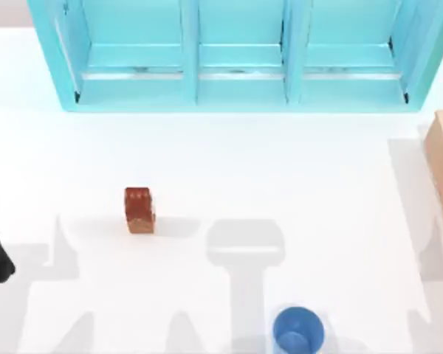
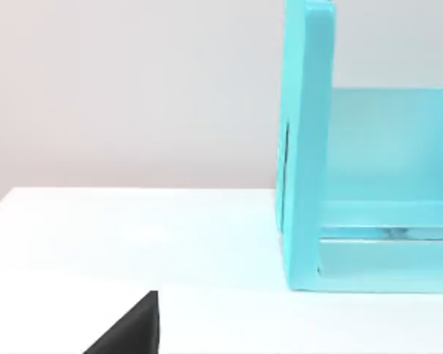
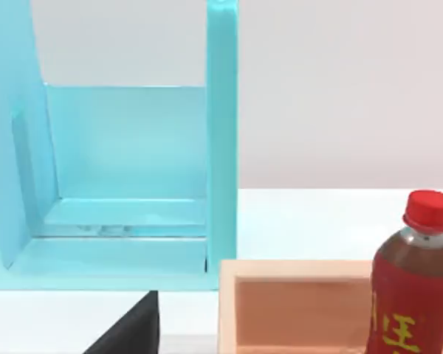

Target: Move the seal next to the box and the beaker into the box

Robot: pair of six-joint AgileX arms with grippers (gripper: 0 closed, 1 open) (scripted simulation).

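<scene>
At centre-left of the top view, the seal (image 1: 139, 210) wants a square, upright grasp; I cannot tell either gripper's jaw state.

reddish-brown seal (image 1: 139, 210), blue beaker (image 1: 298, 330), tan box (image 3: 295, 306) — turquoise shelf (image 1: 236, 55), red-capped bottle (image 3: 413, 287)

light: bright, even, soft | shadows: pale grey patches on the white table (image 1: 207, 155), lower half of the top view; a short one right of the seal (image 1: 139, 210) | glare: none | focus: slightly soft overall
</scene>
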